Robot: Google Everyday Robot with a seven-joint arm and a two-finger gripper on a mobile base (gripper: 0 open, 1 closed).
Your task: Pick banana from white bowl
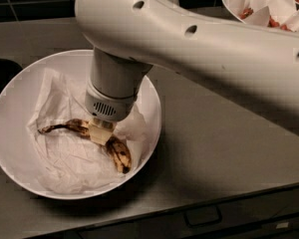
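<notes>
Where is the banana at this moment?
In the camera view, the banana lies on the crumpled paper inside the white bowl, at the lower left of the picture. The robot's hand is directly over the banana's middle.

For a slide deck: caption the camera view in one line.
The gripper sits over the middle of the banana lying on crumpled paper in the white bowl.
</notes>
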